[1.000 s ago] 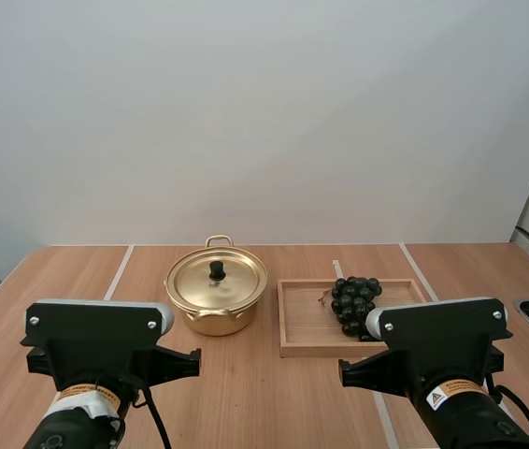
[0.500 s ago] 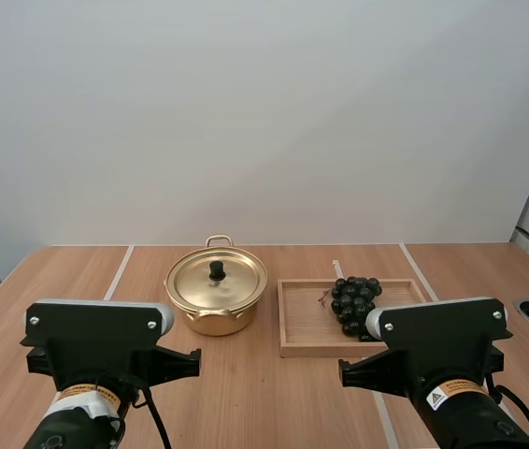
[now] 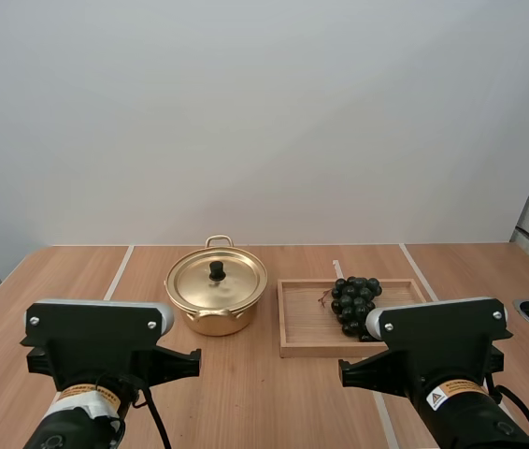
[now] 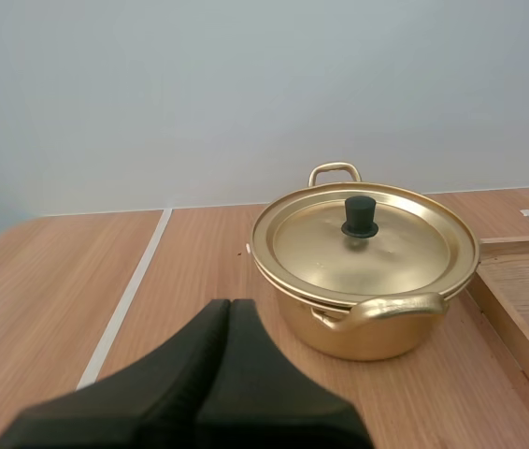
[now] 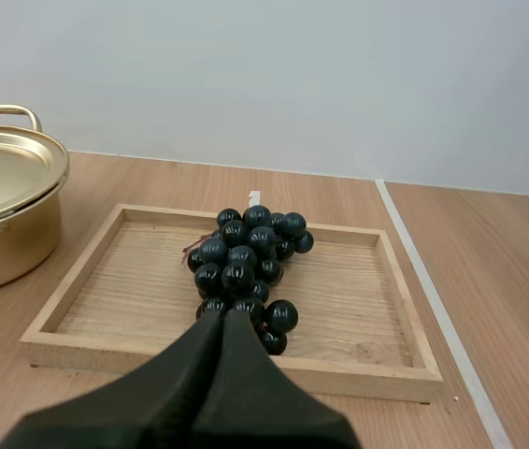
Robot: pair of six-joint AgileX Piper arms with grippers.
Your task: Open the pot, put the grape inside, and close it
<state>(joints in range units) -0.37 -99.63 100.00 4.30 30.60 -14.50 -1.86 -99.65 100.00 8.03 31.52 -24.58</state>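
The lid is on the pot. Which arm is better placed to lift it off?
Left, probably. The left end effector, shut and empty, faces the pot, its lid knob ahead and to the right. The right end effector faces the grapes in the wooden tray.

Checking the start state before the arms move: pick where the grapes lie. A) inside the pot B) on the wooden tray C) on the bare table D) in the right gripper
B: the bunch of grapes lies on the wooden tray, beside the closed pot.

High view looks down; wrist views share pot (image 4: pixel 377 332)
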